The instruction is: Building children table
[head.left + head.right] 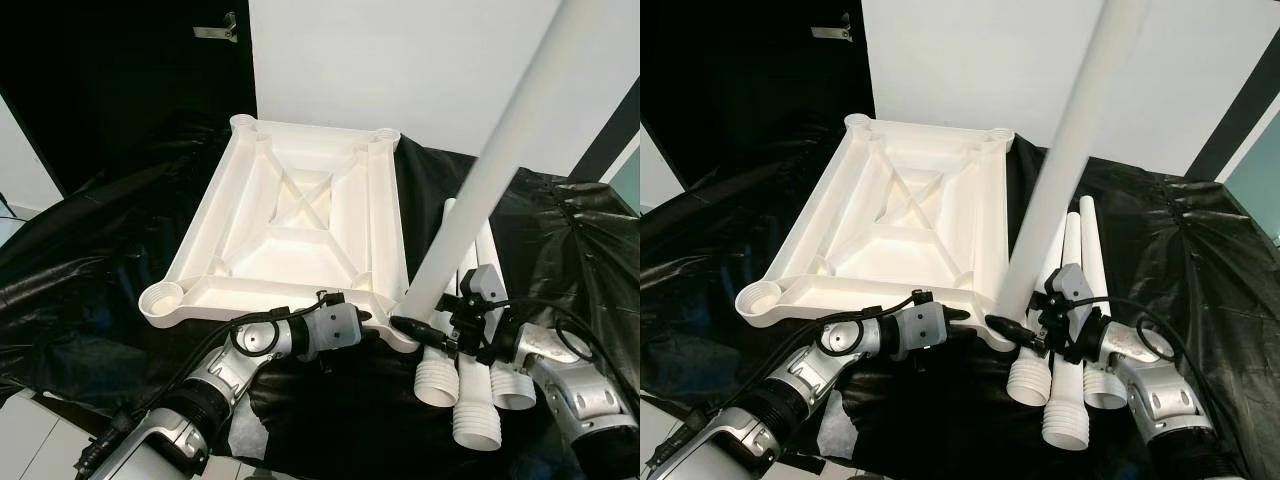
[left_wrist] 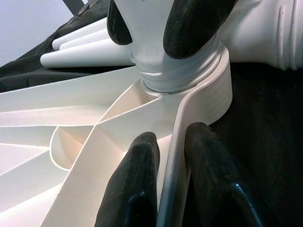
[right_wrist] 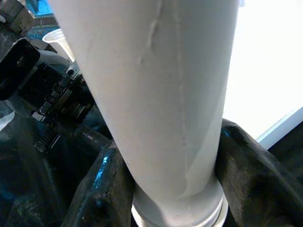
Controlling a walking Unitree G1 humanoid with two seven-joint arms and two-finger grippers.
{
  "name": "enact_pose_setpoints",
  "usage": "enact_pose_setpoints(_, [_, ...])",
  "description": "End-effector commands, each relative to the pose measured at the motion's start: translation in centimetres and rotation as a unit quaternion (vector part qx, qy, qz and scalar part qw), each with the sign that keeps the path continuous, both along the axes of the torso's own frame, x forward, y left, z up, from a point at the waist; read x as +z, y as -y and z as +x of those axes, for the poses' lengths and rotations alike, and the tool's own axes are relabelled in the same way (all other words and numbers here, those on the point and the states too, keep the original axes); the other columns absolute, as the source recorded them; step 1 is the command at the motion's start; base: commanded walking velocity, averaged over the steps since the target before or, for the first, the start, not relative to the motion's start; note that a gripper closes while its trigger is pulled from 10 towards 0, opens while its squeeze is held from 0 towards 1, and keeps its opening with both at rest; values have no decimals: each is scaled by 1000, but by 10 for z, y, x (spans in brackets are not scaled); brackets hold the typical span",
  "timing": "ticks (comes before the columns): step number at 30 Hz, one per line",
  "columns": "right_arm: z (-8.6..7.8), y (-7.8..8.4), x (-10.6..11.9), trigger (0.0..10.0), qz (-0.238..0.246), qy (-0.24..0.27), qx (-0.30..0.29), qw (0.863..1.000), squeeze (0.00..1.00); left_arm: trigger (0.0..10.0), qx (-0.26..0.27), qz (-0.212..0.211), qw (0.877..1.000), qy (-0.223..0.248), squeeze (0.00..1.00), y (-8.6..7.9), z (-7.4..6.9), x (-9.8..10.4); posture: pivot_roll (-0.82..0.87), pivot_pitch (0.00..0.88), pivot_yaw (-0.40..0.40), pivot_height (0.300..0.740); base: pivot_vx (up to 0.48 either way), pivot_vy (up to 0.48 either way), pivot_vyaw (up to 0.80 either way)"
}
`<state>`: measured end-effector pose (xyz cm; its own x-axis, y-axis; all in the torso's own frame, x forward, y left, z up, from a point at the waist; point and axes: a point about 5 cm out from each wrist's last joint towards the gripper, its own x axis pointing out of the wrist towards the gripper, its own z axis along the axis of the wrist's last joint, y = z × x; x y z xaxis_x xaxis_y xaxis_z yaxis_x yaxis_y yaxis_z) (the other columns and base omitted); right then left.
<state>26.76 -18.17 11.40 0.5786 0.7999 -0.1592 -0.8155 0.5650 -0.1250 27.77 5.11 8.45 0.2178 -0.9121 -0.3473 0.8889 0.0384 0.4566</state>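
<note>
Low and right of centre in the left eye view, a white table leg (image 1: pixel 500 150) is pinched near its threaded foot by the right gripper (image 1: pixel 412 328), its long axis rising steeply toward the upper right. Directly beneath it the near-right corner socket (image 2: pixel 208 90) of the upturned tabletop (image 1: pixel 300 215) is entered. The tabletop's near rim is clamped between the fingers of the left gripper (image 1: pixel 372 318), just left of the socket.

Leg (image 1: pixel 500 140): top cut off by upper picture edge; foot end hidden inside corner socket (image 2: pixel 208 90). Tabletop (image 1: pixel 290 210): near right corner covered by right gripper (image 1: pixel 420 330). Loose legs (image 1: pixel 475 400): middles hidden behind right gripper and arm. Left gripper (image 2: pixel 165 189): finger bases cut off by picture edge in left wrist view only. Door handle (image 1: pixel 218 30): too small to tell.
</note>
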Motion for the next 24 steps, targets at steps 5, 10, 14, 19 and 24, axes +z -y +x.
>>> enact_pose_setpoints(5, [-5, 16, -13, 0, -13, -23, -63, 998, 0, 10000, -55, 77, 994, -61, 0, -9, -21, -32, 249, 0, -88, 740, 0, 0, 0])
enact_pose_setpoints(10, [-22, -3, -27, 0, 32, 55, -221, 973, 0, 10000, -52, 78, 994, -62, 0, -10, -20, -32, 257, 0, -91, 740, 0, 0, 0])
enact_pose_setpoints(14, [-33, -5, -27, 0, 41, 101, -304, 946, 0, 10000, -51, 78, 994, -62, 0, -11, -21, -32, 263, 0, -89, 740, 0, 0, 0])
enact_pose_setpoints(19, [-38, -3, -28, 0, 22, 120, -355, 927, 0, 10000, -51, 80, 993, -65, 0, -14, -22, -33, 259, 0, -84, 740, 0, 0, 0])
enact_pose_setpoints(24, [-34, -2, -31, 10000, 16, 104, -368, 924, 0, 10000, -53, 82, 993, -67, 0, -14, -23, -34, 244, 0, -79, 740, 0, 0, 0])
